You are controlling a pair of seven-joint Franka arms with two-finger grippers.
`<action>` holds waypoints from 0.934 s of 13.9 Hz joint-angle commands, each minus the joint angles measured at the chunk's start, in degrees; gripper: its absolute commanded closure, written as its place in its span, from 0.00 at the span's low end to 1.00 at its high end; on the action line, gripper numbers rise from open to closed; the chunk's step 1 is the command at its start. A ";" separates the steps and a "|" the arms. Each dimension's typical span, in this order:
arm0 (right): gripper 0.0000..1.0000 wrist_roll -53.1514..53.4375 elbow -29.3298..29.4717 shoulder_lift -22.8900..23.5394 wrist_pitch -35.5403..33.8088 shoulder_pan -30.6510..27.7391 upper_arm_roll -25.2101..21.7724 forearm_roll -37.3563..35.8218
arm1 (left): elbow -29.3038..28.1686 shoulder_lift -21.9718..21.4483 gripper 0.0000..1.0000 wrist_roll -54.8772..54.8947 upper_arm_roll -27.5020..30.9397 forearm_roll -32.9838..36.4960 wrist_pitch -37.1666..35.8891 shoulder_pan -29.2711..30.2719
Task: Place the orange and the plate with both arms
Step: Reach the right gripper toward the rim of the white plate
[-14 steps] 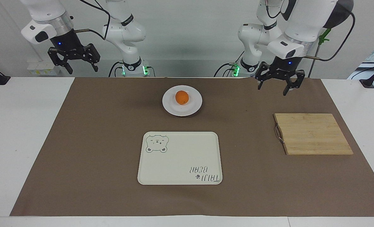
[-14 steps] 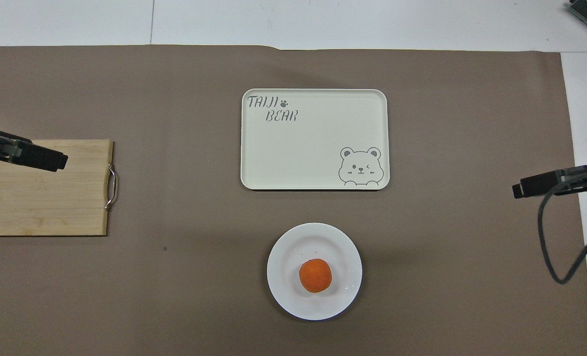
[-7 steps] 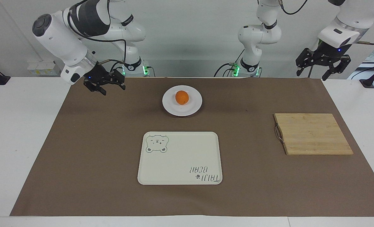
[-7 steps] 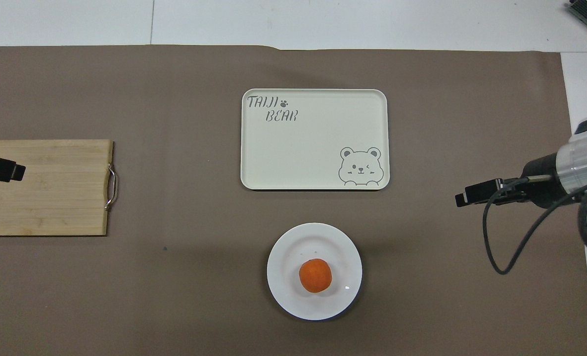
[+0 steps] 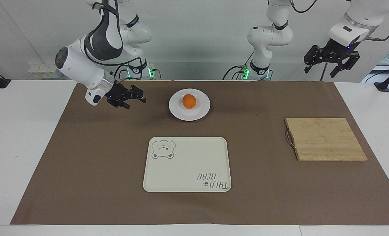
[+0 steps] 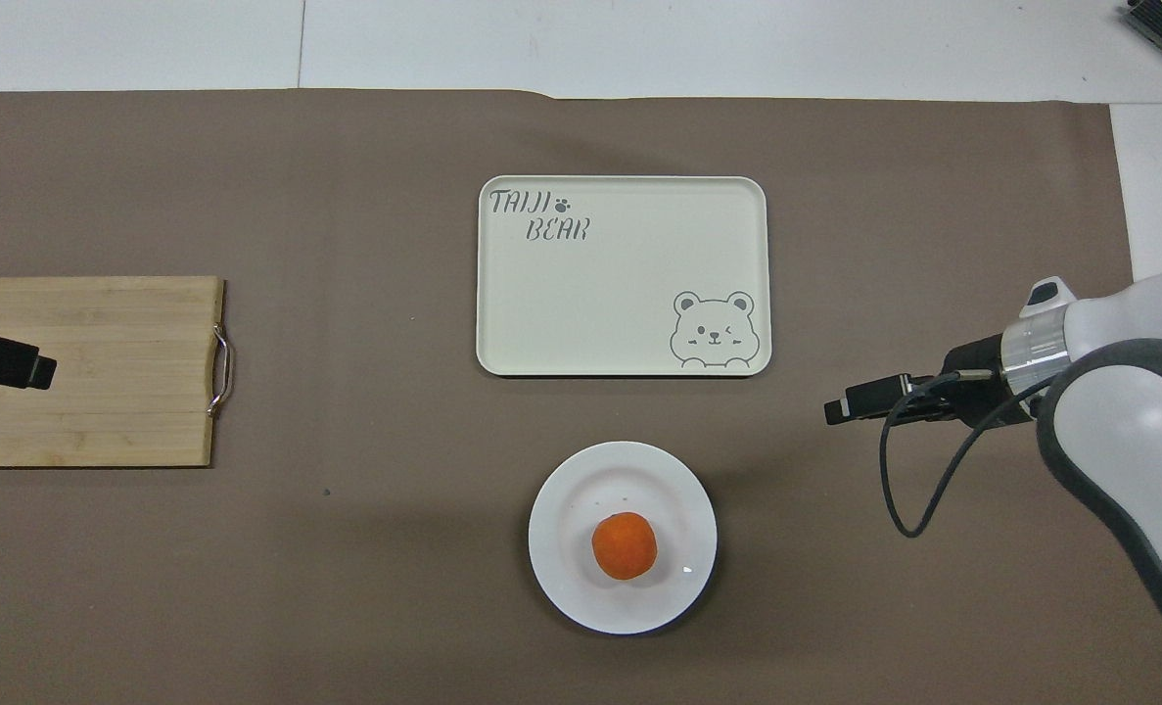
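Observation:
The orange (image 5: 189, 101) sits on the white plate (image 5: 181, 113) on the brown mat, close to the robots; both also show in the overhead view, the orange (image 6: 624, 545) on the plate (image 6: 566, 583). My right gripper (image 5: 136, 102) is open, well above the mat beside the plate toward the right arm's end, pointing at the plate and apart from it; it also shows in the overhead view (image 6: 840, 411). My left gripper (image 5: 319, 71) is open and empty, raised high near the left arm's end of the table.
A cream tray with a bear drawing (image 5: 186, 164) lies farther from the robots than the plate. A bamboo cutting board (image 5: 325, 139) with a metal handle lies toward the left arm's end. A brown mat (image 5: 92, 157) covers the table.
My right gripper has come down and moved toward the plate. My left gripper has risen and swung outward to the left arm's end. Orange and plate have not moved.

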 commanded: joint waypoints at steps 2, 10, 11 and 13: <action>0.00 -7.45 -4.99 0.55 2.84 0.46 0.04 7.50 | -0.96 -1.36 0.00 -1.77 0.08 1.81 -0.88 -0.40; 0.00 -13.43 -12.90 3.37 7.86 3.62 0.04 24.45 | -0.96 -1.27 0.00 -1.68 0.08 1.90 0.44 0.30; 0.00 -15.89 -13.87 3.80 7.95 3.62 0.04 26.30 | -0.96 -1.36 0.00 -1.68 0.08 1.90 0.53 0.30; 0.00 -18.02 -15.72 3.81 10.65 5.28 0.04 26.67 | -0.96 -1.36 0.00 -1.76 0.08 1.90 0.44 0.39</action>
